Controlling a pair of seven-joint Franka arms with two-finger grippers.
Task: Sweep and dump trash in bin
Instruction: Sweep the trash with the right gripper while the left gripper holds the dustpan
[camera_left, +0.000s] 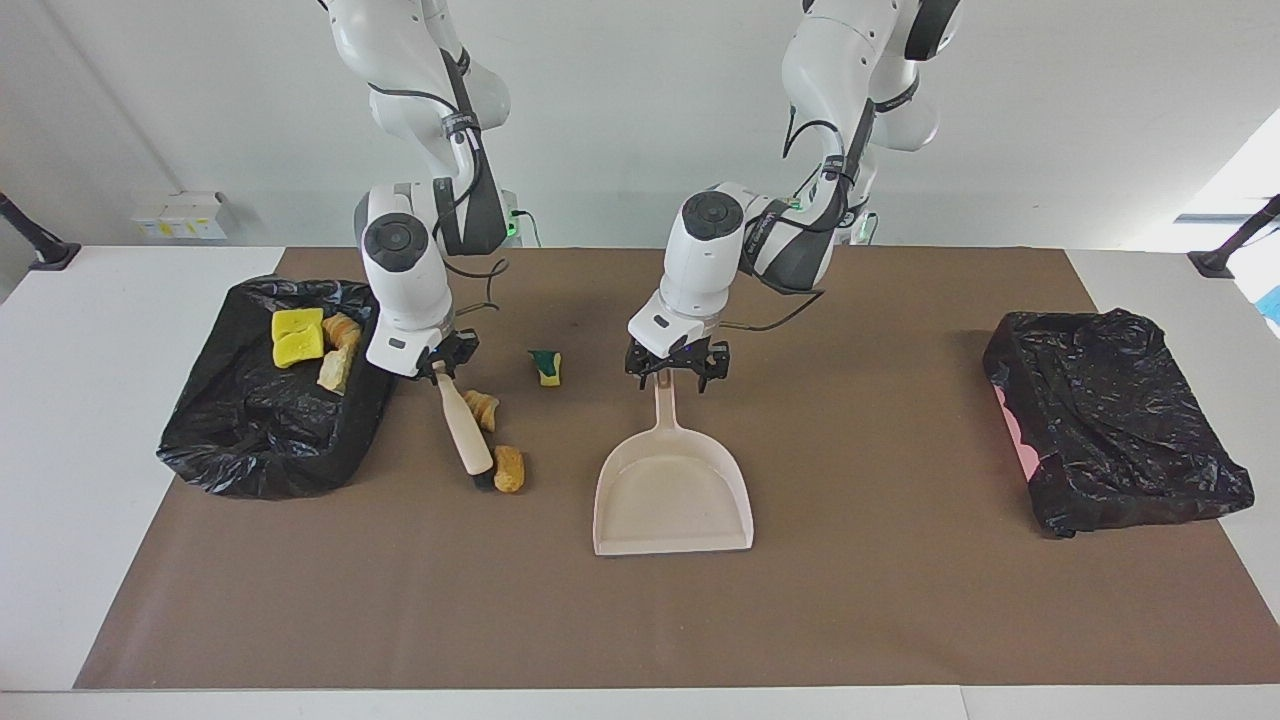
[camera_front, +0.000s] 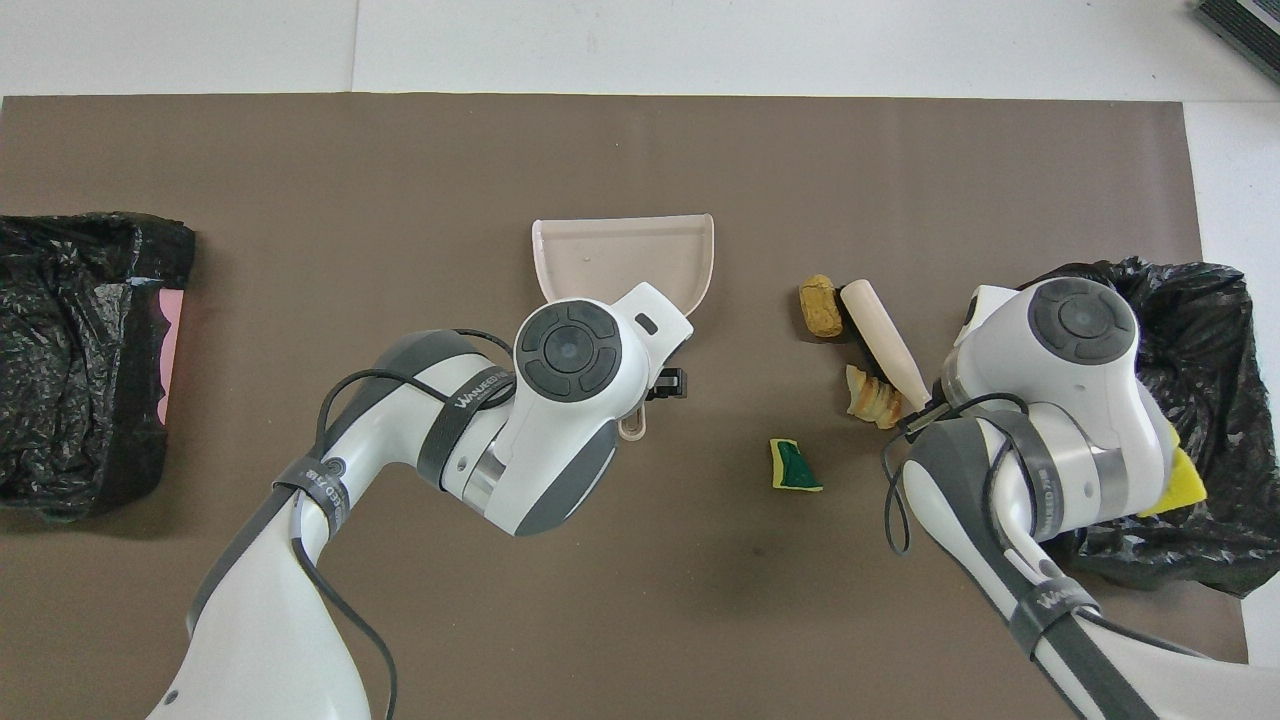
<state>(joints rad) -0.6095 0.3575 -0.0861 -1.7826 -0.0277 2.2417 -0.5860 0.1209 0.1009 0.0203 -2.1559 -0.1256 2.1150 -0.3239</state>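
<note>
Closest to the facing camera lies the beige dustpan (camera_left: 672, 490), its open mouth turned away from the robots and its handle pointing to them; the left gripper (camera_left: 677, 368) is wide open above the end of that handle. Toward the right arm's end of the table, the right gripper (camera_left: 443, 362) grasps the top of the brush (camera_left: 464, 425), whose dark bristles rest on the brown mat (camera_left: 900, 600). Two orange-brown lumps (camera_left: 509, 468) lie touching or just beside the brush, and a green-backed sponge (camera_left: 546, 367) lies between brush and dustpan, nearer to the robots. More trash, yellow sponges (camera_left: 297, 335) and bread-like pieces, sits already on the black-lined bin (camera_left: 260, 440) beside the right arm. A second black-lined bin (camera_left: 1110, 420) stands at the left arm's end. In the overhead view, the left arm hides most of the dustpan (camera_front: 625, 255) handle, and the brush (camera_front: 880, 335) lies slanted with one lump (camera_front: 821, 305) at its head and another (camera_front: 870, 395) by its handle; the green-backed sponge (camera_front: 793, 467) is apart from both. I judge these scraps light and soft, so they may roll or bounce under the bristles; better to push them low and slowly into the pan than to pinch them.
</note>
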